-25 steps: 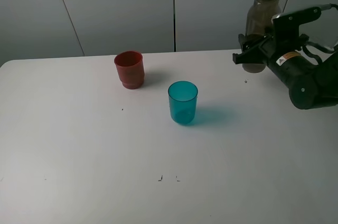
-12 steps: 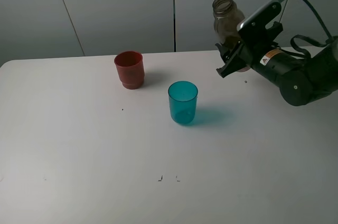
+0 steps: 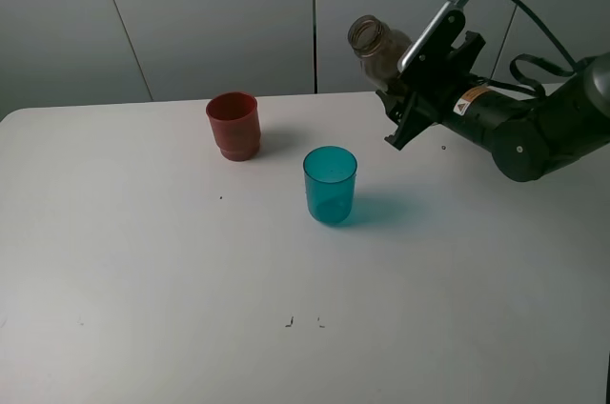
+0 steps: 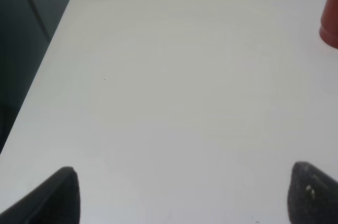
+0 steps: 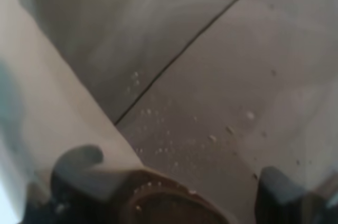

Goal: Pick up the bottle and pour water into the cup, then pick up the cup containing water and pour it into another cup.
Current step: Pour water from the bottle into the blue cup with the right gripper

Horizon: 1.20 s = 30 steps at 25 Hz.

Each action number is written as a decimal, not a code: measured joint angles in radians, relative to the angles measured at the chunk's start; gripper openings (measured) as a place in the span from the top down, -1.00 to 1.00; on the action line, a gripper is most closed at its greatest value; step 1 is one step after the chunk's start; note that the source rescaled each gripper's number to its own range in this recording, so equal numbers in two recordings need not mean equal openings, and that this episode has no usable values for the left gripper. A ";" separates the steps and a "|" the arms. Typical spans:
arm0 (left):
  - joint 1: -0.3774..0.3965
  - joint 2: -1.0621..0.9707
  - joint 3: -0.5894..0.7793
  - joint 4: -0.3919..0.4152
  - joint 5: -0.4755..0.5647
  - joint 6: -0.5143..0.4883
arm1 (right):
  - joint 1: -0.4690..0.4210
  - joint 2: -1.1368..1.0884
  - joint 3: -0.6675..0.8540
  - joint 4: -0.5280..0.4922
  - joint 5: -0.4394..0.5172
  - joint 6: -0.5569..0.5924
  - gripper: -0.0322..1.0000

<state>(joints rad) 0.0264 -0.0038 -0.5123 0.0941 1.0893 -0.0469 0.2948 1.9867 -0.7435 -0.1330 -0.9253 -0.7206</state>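
Note:
The smoky grey-brown bottle [image 3: 377, 48] is held in the air by my right gripper [image 3: 401, 83], which is shut on its lower body. The bottle tilts to the left, its open mouth up and to the right of the teal cup [image 3: 330, 185]. The teal cup stands upright mid-table. The red cup [image 3: 233, 125] stands upright behind it to the left. In the right wrist view the bottle [image 5: 211, 102] fills the frame between the gripper's [image 5: 177, 182] fingers. My left gripper [image 4: 185, 197] is open and empty over bare table, with the red cup [image 4: 331, 15] at the frame edge.
The white table [image 3: 143, 280] carries only the two cups. A grey panelled wall [image 3: 191, 13] stands behind the table's back edge. The right arm's cable [image 3: 534, 13] loops above the arm at the back right.
My right gripper has carried the bottle leftwards towards the teal cup and tilted it from upright to leaning left. Both cups have stayed put.

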 joint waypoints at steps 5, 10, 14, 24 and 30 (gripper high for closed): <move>0.000 0.000 0.000 0.000 0.000 0.000 | 0.000 0.019 -0.001 -0.011 0.001 -0.143 0.94; 0.000 0.000 0.000 0.000 0.000 0.000 | 0.000 0.022 -0.001 -0.016 -0.019 -0.275 0.94; 0.000 0.000 0.000 0.000 0.000 0.000 | 0.000 0.022 -0.001 -0.016 -0.025 -0.387 0.94; 0.000 0.000 0.000 0.000 0.000 0.002 | 0.002 0.022 -0.001 -0.028 -0.025 -0.528 0.94; 0.000 0.000 0.000 0.000 0.000 0.004 | 0.002 0.022 -0.001 -0.043 -0.025 -0.594 0.94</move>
<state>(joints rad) 0.0264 -0.0038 -0.5123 0.0941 1.0893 -0.0429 0.2969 2.0084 -0.7443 -0.1759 -0.9498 -1.3151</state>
